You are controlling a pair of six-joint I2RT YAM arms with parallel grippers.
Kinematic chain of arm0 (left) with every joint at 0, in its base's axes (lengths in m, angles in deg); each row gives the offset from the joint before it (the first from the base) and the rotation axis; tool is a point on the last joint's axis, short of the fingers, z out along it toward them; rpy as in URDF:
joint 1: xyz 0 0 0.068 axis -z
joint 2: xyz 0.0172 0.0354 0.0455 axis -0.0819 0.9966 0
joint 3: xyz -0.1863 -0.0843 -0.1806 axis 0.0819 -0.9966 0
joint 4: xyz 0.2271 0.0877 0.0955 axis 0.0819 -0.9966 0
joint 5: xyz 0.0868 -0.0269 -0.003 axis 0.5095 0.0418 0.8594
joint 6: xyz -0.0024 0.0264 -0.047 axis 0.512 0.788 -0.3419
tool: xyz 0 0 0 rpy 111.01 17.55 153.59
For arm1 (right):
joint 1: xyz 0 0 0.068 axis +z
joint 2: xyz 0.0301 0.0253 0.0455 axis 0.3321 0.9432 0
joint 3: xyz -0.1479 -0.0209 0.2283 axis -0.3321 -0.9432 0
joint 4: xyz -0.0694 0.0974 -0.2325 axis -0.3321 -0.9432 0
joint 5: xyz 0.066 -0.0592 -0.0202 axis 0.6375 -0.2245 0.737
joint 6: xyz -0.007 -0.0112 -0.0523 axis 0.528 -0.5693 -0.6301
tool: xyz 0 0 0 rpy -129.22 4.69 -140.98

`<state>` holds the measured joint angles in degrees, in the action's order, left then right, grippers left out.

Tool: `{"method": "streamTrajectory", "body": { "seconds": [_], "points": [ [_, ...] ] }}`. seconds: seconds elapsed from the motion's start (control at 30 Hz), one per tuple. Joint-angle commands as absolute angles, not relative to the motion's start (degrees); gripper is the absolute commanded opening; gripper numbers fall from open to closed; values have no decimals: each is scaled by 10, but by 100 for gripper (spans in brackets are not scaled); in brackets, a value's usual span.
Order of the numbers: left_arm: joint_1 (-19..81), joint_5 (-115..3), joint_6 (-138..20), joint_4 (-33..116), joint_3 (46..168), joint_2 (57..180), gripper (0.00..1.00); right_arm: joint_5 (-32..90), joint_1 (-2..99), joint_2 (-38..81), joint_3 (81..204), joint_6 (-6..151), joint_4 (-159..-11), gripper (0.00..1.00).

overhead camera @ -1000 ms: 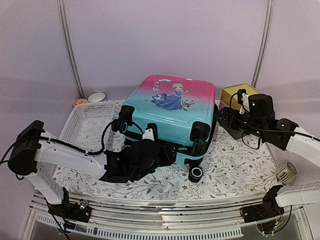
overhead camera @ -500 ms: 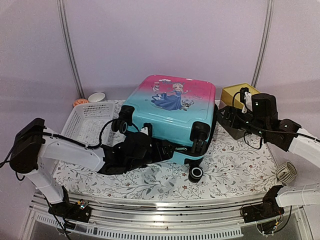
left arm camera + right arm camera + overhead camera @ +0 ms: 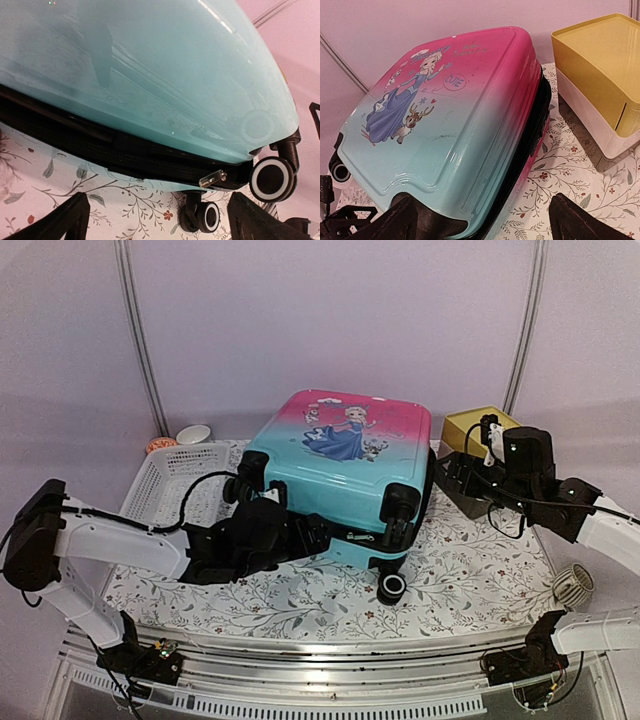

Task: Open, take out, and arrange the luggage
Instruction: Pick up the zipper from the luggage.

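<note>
The luggage [image 3: 345,465] lies flat on the floral cloth, pink fading to turquoise with a princess print, its wheels toward me. Its black zipper band [image 3: 125,150] runs along the front edge, and a silver zipper pull [image 3: 212,178] hangs near the wheel [image 3: 272,179]. My left gripper [image 3: 315,535] sits low at the front edge, open, with nothing between its fingers [image 3: 60,222]; the pull lies just ahead of it. My right gripper [image 3: 450,475] hovers at the case's right side, open, straddling the corner [image 3: 470,200] without gripping it.
A white perforated basket [image 3: 175,485] stands left of the case. A yellow-topped box [image 3: 480,425] sits close behind my right gripper. A small white bowl [image 3: 194,433] and an orange item [image 3: 160,444] are at the back left, and a ribbed round object [image 3: 572,585] at the right edge.
My left gripper has opened wide and the left arm has drawn back to the left, lower along the table. The right arm has barely shifted.
</note>
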<state>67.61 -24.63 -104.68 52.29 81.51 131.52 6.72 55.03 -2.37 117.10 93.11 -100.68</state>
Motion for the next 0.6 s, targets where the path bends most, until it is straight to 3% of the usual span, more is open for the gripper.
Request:
{"method": "streamTrajectory", "body": {
  "seconds": [0.0,0.33,0.47,0.57],
  "points": [
    [659,-259,-1013,520,802,1296,98,60,554,-17,1186,926,-999,93],
    [652,-260,-998,681,705,1257,95,67,553,-8,1191,926,-999,93],
    [643,-312,-982,609,771,1285,82,67,553,-9,1191,923,-999,93],
    [646,-344,-959,563,831,1321,79,68,553,-8,1192,924,-999,93]
  ]
}}
